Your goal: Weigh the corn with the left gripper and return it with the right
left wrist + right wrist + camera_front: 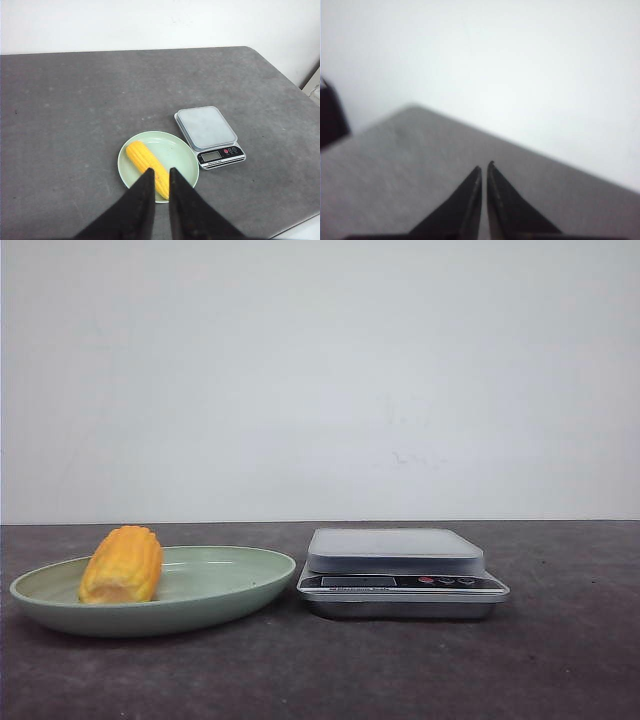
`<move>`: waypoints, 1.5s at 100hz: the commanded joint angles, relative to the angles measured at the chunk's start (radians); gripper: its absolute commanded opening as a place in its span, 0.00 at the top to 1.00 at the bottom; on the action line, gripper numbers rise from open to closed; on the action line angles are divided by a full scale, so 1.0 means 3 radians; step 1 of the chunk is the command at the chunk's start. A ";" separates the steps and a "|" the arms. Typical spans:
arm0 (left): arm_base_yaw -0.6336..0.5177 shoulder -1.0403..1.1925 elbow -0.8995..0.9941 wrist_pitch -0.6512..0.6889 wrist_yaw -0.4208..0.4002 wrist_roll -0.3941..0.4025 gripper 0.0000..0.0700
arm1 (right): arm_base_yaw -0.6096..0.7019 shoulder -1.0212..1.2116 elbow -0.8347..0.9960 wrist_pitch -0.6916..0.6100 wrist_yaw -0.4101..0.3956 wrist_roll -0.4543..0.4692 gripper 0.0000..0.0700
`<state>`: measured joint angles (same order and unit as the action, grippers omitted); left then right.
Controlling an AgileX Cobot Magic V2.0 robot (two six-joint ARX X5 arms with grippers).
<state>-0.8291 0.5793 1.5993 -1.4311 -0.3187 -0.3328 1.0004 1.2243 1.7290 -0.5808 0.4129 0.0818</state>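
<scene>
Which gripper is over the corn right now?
The left gripper: the corn on its plate lies below its fingertips. The right gripper sees only bare table.

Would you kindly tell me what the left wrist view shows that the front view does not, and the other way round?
Only the left wrist view shows the left gripper, its black tapered jaws a narrow gap apart and holding nothing, above the near rim of the plate; it also shows the grey tabletop from above. Only the front view shows the plate and scale side-on, against the white wall. Both show the stubby yellow corn cob lying in the round pale green plate, with the silver digital kitchen scale beside it, its platform bare.
</scene>
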 commanded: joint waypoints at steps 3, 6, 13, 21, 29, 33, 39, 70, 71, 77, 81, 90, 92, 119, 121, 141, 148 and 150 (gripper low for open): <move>-0.0028 0.0004 0.0050 -0.0178 -0.0027 0.0013 0.99 | 0.0017 -0.0215 -0.0039 0.0019 0.0024 -0.0086 0.98; -0.0028 0.0003 0.0050 -0.0178 -0.0050 0.0013 0.99 | 0.0014 -0.0320 -0.0103 0.0064 0.0019 -0.0125 0.98; -0.0028 0.0003 0.0050 -0.0178 -0.0098 0.0013 0.99 | 0.0014 -0.0586 -0.0360 0.0266 -0.0022 -0.0385 0.98; -0.0028 0.0003 0.0050 -0.0178 -0.0112 0.0013 0.99 | 0.0014 -0.0927 -0.0852 0.0652 -0.0403 -0.0853 0.98; -0.0028 0.0003 0.0045 -0.0178 -0.0128 0.0013 0.99 | 0.0014 -0.1241 -0.1438 0.1094 -0.0740 -0.0944 0.98; -0.0029 0.0003 0.0045 -0.0178 -0.0165 0.0013 0.99 | 0.0013 -0.1356 -0.1705 0.1275 -0.0708 -0.0880 0.98; -0.0028 0.0003 0.0045 -0.0178 -0.0198 0.0015 0.98 | 0.0009 -0.1489 -0.2021 0.1394 -0.0501 -0.0796 0.98; -0.0029 0.0004 0.0046 -0.0178 -0.0210 0.0018 0.98 | 0.0014 -0.1601 -0.2276 0.0861 -0.0237 -0.0711 0.98; -0.0029 0.0004 0.0046 -0.0178 -0.0210 0.0018 0.98 | 0.0014 -0.1601 -0.2276 0.0862 -0.0235 -0.0711 0.98; -0.0029 0.0004 0.0046 -0.0178 -0.0211 0.0017 0.98 | 0.0014 -0.1603 -0.2276 0.0863 -0.0238 -0.0711 0.98; -0.0029 0.0004 0.0046 -0.0178 -0.0210 0.0018 0.98 | 0.0014 -0.1605 -0.2276 0.0863 -0.0238 -0.0711 0.98; -0.0029 0.0004 0.0046 -0.0178 -0.0210 0.0018 0.98 | 0.0014 -0.1611 -0.2276 0.0865 -0.0238 -0.0711 0.98; -0.0029 0.0004 0.0046 -0.0178 -0.0210 0.0018 0.98 | 0.0014 -0.1611 -0.2276 0.0865 -0.0238 -0.0711 0.98; -0.0029 0.0004 0.0051 -0.0178 -0.0220 0.0018 0.98 | -0.0055 -0.1659 -0.2279 0.0885 -0.0215 -0.0711 0.98; -0.0029 0.0004 0.0051 -0.0178 -0.0220 0.0018 0.98 | -0.0085 -0.1678 -0.2280 0.0884 -0.0220 -0.0710 0.98; -0.0029 0.0003 0.0057 -0.0178 -0.0221 0.0018 0.98 | -0.0668 -0.2019 -0.2280 0.0328 -0.0352 -0.0647 0.98; -0.0029 0.0003 0.0064 -0.0178 -0.0221 0.0018 0.98 | -0.1013 -0.2163 -0.2310 0.0052 -0.0402 -0.0670 0.98; -0.0029 0.0003 0.0064 -0.0178 -0.0221 0.0018 0.98 | -0.1115 -0.2201 -0.2344 0.0011 -0.0443 -0.0668 0.98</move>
<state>-0.8291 0.5770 1.5978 -1.4315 -0.3801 -0.3325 0.7441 0.5800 1.0264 -0.5323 0.3065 -0.1303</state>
